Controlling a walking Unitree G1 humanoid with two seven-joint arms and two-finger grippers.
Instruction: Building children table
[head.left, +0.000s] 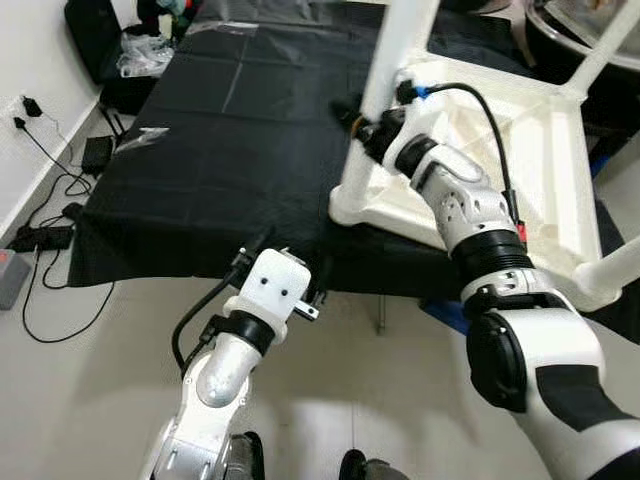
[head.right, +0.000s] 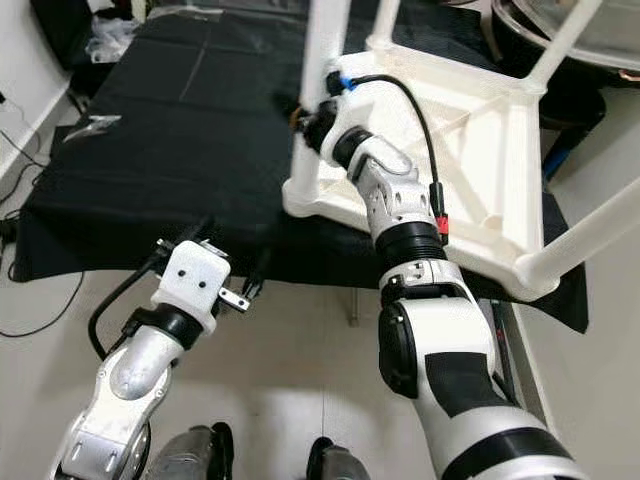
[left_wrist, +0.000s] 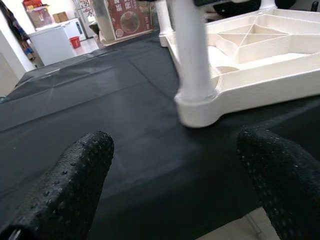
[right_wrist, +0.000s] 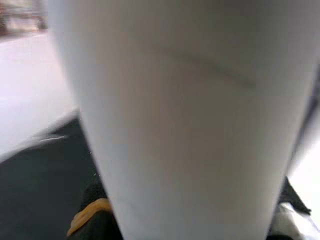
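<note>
While upturned on the black cloth (head.left: 220, 120), ribbed white plastic table (head.left: 540, 150), right gripper (head.left: 362, 122) clamped round its smooth tubular leg (head.left: 395, 50), left gripper (left_wrist: 175, 170) spread wide, empty, pads (left_wrist: 75, 175) dimpled.

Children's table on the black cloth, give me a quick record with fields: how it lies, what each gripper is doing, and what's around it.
table: white plastic top lies upside down on the black cloth, legs pointing up
right gripper: at the near-left leg, shut on it
left gripper: open, low at the cloth's near edge, holding nothing
floor: cables and a power strip by the wall on the robot's left
</note>
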